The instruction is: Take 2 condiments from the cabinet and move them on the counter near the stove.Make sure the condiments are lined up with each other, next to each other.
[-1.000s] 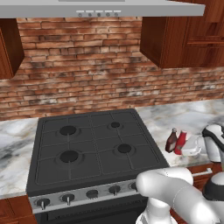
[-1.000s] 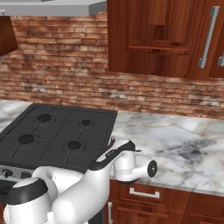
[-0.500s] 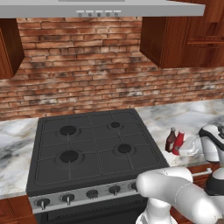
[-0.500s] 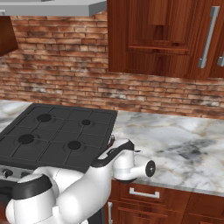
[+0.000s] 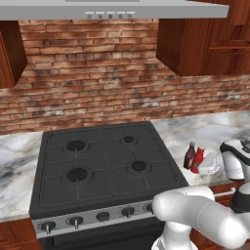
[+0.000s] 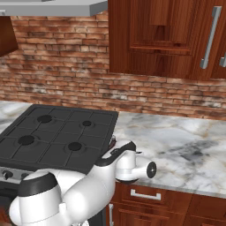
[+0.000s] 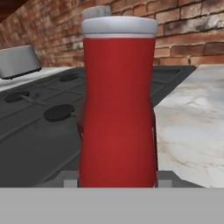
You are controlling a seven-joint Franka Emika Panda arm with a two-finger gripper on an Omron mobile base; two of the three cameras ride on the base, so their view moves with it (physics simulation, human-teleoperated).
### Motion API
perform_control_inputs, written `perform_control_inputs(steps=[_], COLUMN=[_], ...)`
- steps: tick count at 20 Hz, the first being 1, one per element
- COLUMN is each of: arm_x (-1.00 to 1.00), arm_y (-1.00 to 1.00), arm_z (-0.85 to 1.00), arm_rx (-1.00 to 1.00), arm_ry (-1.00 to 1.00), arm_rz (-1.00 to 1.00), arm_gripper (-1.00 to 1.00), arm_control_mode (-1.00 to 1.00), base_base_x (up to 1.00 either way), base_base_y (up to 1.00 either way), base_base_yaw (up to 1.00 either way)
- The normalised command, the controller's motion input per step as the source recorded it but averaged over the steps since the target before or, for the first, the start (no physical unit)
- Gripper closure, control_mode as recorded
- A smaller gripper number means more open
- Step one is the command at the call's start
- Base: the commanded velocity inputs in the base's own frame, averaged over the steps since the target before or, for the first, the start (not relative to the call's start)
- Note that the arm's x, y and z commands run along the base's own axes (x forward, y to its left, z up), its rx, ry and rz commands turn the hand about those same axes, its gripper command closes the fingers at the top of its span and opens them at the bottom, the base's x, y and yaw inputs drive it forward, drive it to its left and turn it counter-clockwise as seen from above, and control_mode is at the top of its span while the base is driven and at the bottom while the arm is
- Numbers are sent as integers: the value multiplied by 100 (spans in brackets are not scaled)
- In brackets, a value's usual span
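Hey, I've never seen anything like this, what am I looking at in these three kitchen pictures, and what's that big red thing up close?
It is a computer-drawn kitchen with a white robot arm on a driving base. Two pictures come from cameras on that base, behind the arm to its left and right, looking over a black stove set in a marble counter. The third comes from a camera on the arm's hand, looking along its jaws.

The big red thing is a slim red bottle with a white cap, very close to that camera. From the left base view you can see it is small: the same red bottle stands on the counter just right of the stove, beside a dark maroon bottle. The jaws are open around the red bottle, with the arm's hand reaching in from the right.
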Motion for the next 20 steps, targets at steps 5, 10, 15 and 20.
perform_control_inputs(steps=[5,10,15,20], arm_x=[0,0,0,0], arm_y=[0,0,0,0], arm_z=[-17,-20,-19,-19], arm_rx=[0,0,0,0], arm_ry=[0,-4,-4,-1], arm_rz=[0,0,0,0], arm_gripper=[100,100,100,-100], arm_control_mode=[-100,-100,-100,-100], base_base_x=[0,0,0,0], base_base_y=[0,0,0,0], base_base_yaw=[0,0,0,0])
